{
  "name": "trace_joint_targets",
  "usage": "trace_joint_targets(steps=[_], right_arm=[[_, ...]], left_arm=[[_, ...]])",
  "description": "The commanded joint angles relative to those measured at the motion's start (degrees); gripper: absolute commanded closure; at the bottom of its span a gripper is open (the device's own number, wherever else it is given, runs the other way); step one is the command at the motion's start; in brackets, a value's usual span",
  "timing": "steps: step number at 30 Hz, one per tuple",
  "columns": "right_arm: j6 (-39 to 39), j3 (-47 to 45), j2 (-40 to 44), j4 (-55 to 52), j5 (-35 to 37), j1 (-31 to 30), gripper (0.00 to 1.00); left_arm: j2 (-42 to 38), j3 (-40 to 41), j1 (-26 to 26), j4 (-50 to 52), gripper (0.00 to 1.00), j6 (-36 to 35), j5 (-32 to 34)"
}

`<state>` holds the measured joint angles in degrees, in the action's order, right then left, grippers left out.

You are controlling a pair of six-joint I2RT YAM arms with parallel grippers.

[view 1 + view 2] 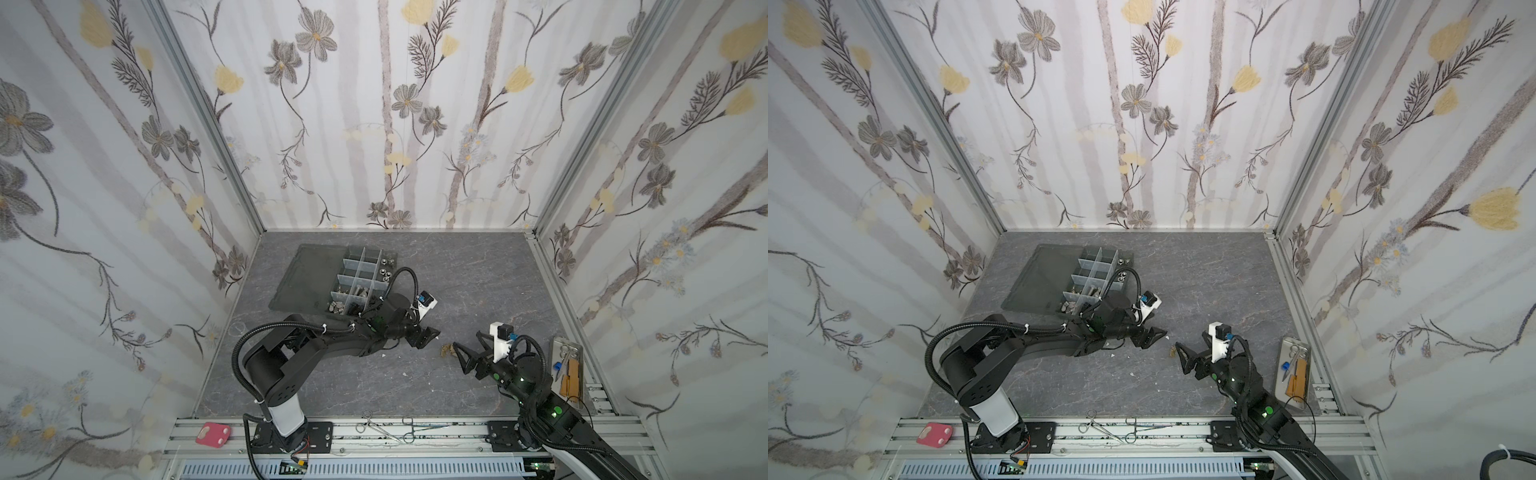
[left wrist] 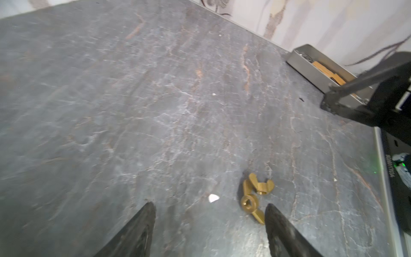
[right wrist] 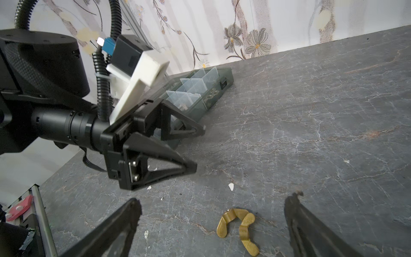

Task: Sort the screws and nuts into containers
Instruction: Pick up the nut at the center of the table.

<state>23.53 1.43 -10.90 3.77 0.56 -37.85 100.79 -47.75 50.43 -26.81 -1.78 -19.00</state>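
Note:
Two brass wing nuts [image 1: 446,350] [image 1: 1172,352] lie together on the grey table between my grippers. My left gripper [image 1: 422,336] [image 2: 209,207] is open just left of them with nothing between its fingers; in the left wrist view the nuts [image 2: 255,197] lie against the inner side of one fingertip. My right gripper [image 1: 468,339] [image 3: 213,200] stands wide open just right of them, the nuts [image 3: 239,224] below its raised fingers on the table. The dark organizer box [image 1: 357,282] [image 3: 200,89], lid open, holds silver and black pieces in its cells behind the left arm.
A metal tray [image 1: 567,338] [image 2: 309,66] with scissors stands at the right wall. Forceps [image 1: 382,428] and a red pad [image 1: 212,434] lie on the front rail. White specks [image 2: 213,198] dot the table near the nuts.

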Motion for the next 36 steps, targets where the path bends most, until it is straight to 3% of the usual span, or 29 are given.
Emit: trace_joint_targets(steps=[1,8,12,21,26,30,33,36], right_arm=[[0.29,-0.20,0.08,0.70,0.19,-0.04,0.00],[0.25,-0.16,0.74,0.36,0.28,-0.12,0.00],[0.29,-0.28,1.63,0.01,0.28,-0.17,0.00],[0.28,-0.38,1.84,-0.08,0.49,-0.15,0.00],[0.29,-0.33,1.84,-0.08,0.41,-0.14,0.00],[0.23,-0.36,1.84,-0.08,0.42,-0.16,0.00],[0.34,-0.38,1.78,-0.08,0.50,-0.17,0.00],[0.33,-0.36,1.76,-0.08,0.50,-0.12,0.00]], left_arm=[[2.62,-1.13,2.91,-3.81,0.22,1.00,-0.96],[7.17,-0.85,6.16,-6.79,0.22,2.92,7.98],[9.37,-1.60,6.60,-5.78,0.30,2.29,12.86],[12.30,-3.36,7.85,-3.56,0.31,-0.80,12.00],[13.74,-5.12,7.87,-1.46,0.39,-1.74,11.70],[14.00,-5.32,7.93,-0.81,0.57,-2.12,12.91],[13.66,-4.99,7.91,-0.75,0.59,-2.12,13.60],[13.31,-4.70,7.92,0.16,0.71,-2.35,13.94]])
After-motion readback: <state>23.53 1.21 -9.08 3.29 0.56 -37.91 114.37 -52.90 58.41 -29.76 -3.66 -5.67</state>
